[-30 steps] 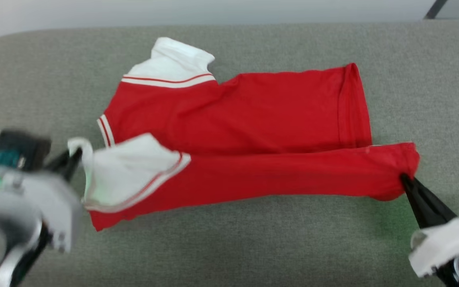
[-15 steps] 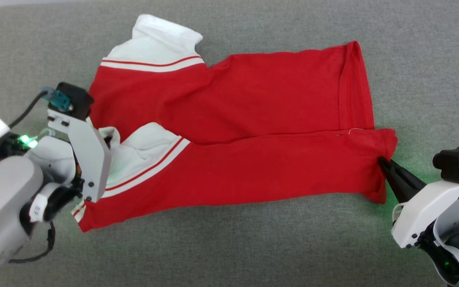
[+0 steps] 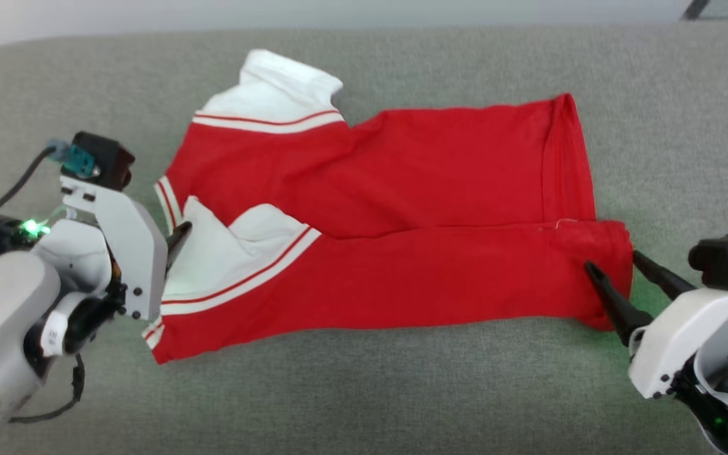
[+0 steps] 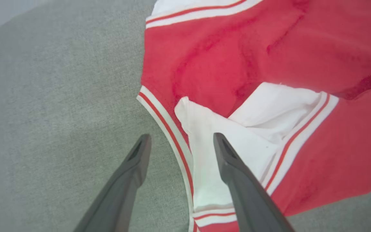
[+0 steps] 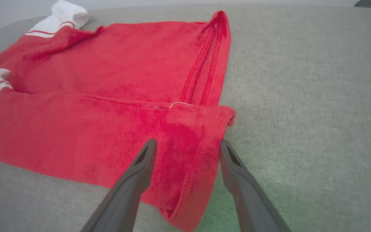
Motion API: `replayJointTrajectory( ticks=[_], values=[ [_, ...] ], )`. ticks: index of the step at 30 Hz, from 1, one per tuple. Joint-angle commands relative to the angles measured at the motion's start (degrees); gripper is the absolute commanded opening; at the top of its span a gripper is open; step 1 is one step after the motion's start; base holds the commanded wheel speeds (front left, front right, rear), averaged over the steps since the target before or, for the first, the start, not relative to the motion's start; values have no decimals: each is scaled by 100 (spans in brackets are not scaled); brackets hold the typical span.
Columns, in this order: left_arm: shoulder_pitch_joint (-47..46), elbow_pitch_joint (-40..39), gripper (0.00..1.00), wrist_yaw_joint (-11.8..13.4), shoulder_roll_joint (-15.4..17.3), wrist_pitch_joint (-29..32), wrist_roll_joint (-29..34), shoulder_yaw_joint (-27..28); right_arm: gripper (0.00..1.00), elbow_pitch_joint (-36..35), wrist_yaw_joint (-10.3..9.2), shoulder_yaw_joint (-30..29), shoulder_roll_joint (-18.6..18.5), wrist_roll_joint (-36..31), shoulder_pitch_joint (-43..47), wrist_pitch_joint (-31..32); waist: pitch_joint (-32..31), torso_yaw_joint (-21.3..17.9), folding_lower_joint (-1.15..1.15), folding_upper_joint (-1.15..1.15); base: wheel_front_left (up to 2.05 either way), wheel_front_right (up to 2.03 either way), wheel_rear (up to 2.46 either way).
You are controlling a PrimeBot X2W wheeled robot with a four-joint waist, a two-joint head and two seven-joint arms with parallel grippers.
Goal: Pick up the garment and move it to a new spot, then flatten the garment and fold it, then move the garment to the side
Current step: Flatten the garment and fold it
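- Both claws open, gripping nothing.
- My left claw (image 4: 181,137) straddles the garment (image 3: 414,183) at its striped trim.
- My right claw (image 3: 612,260) straddles its folded red hem corner.

Grey-green woven fabric surface (image 3: 364,392) spans most of the frame, w/ rounded corner at upper left & faint green tint at lower right. Pale plain strip (image 3: 149,16) runs along top edge. Dark slanted bar (image 3: 692,11) at upper right corner.
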Motion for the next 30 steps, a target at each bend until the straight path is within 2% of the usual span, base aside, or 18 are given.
replayJointTrajectory(
  ticks=[1,7,12,19,30],
  values=[
    [133,-68,100,59,19,-127,-18,58,100,-52,-6,-28,-54,-30,105,-76,-257,131,0,0,0,0,0],
    [544,-461,100,298,105,-525,-172,175,100,-305,-6,-175,-85,-200,355,-579,-632,294,0,0,0,0,0],
    [806,-703,100,533,208,-347,-435,167,100,-658,-6,-183,-68,-418,537,-1163,-817,309,0,0,0,0,0],
    [957,-760,100,788,379,296,-863,123,100,-1099,-6,-208,165,-523,657,-1544,-781,-60,0,0,0,0,0],
    [1020,-398,100,884,490,1028,-1159,-44,100,-1472,-6,-394,612,-490,820,-1593,-405,-676,0,0,0,0,0]
  ],
)
